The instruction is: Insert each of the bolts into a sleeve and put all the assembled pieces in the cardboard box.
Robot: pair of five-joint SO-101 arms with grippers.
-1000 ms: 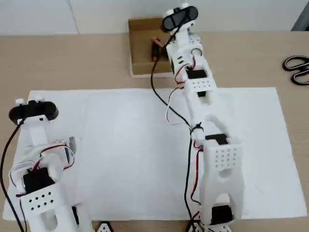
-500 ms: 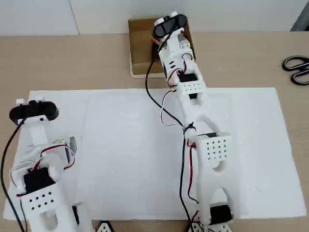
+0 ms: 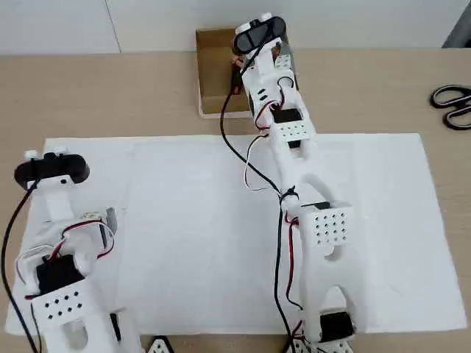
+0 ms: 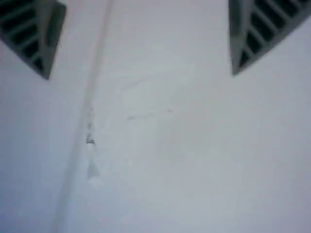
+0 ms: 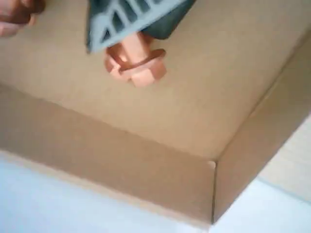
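Observation:
In the right wrist view my right gripper [image 5: 133, 29] is shut on a copper-coloured bolt piece [image 5: 136, 60], whose hexagonal head hangs just above the floor of the cardboard box [image 5: 116, 155]. Another copper piece [image 5: 14, 12] lies at the edge of that view, inside the box. From above, the right arm [image 3: 283, 125] stretches over the cardboard box [image 3: 210, 73] at the table's far edge. My left gripper [image 4: 146, 34] is open, its dark ribbed fingers [image 4: 31, 31] spread over bare white sheet. The left arm [image 3: 59, 243] sits folded at the near left.
A white sheet [image 3: 191, 220] covers the middle of the table. Black-handled scissors [image 3: 452, 103] lie at the far right on the wooden tabletop. Black and red cables [image 3: 250, 162] trail along the right arm.
The right arm has swung a little to the left, bringing its wrist over the inside of the box. The left arm has stayed still.

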